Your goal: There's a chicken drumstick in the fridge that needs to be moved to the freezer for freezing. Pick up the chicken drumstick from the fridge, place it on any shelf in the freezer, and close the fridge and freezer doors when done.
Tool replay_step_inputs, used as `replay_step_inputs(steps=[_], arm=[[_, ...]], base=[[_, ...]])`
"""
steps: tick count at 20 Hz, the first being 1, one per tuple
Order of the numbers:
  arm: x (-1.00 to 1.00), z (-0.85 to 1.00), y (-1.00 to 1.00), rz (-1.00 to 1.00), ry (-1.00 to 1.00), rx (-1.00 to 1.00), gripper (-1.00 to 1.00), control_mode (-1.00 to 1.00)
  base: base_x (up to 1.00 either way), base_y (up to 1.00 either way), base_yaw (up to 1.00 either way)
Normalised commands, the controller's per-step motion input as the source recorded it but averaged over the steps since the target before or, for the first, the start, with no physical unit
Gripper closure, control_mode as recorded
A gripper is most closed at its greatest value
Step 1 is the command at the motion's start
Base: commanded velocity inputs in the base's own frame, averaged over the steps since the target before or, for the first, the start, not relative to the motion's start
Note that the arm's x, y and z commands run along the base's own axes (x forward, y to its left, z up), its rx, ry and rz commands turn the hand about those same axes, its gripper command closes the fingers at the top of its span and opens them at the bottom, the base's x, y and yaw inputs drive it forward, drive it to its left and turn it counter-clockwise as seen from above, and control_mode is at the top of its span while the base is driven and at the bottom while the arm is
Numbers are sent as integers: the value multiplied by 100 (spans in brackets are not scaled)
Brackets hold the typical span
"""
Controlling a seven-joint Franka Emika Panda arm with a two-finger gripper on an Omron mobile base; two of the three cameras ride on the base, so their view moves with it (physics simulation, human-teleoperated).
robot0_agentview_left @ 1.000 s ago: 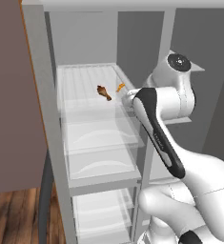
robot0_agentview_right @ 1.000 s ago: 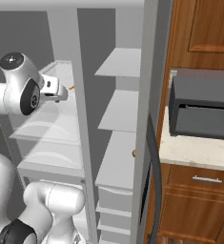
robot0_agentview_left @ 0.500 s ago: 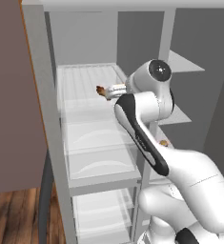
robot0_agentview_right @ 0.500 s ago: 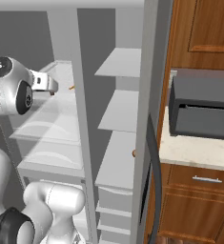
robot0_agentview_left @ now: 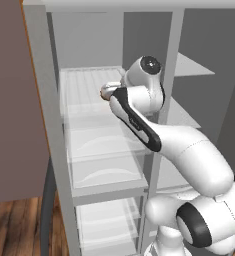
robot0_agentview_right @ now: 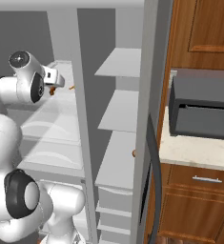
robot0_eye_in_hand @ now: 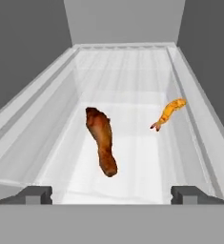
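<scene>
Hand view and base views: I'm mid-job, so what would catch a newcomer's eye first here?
The brown chicken drumstick lies lengthwise on the white fridge shelf, ahead of the open gripper. A smaller orange shrimp-like piece lies apart from it, nearer the tray's side wall. From the base, the white arm reaches into the open fridge, and a dark microwave sits on the counter beside it.

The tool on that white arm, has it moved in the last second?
Yes. The tool has edged a little further left over the white ribbed fridge shelf.
</scene>
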Motion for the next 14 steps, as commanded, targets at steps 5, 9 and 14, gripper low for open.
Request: replay_step_inputs(steps=[5,9,14], arm=[[68,-28,33,0,1,0,-100,-100],[64,-29,16,0,4,0,-100,-100],[45,-22,0,2,6,0,-100,-100]], base=[[0,0,0],[0,0,0],[0,0,0]])
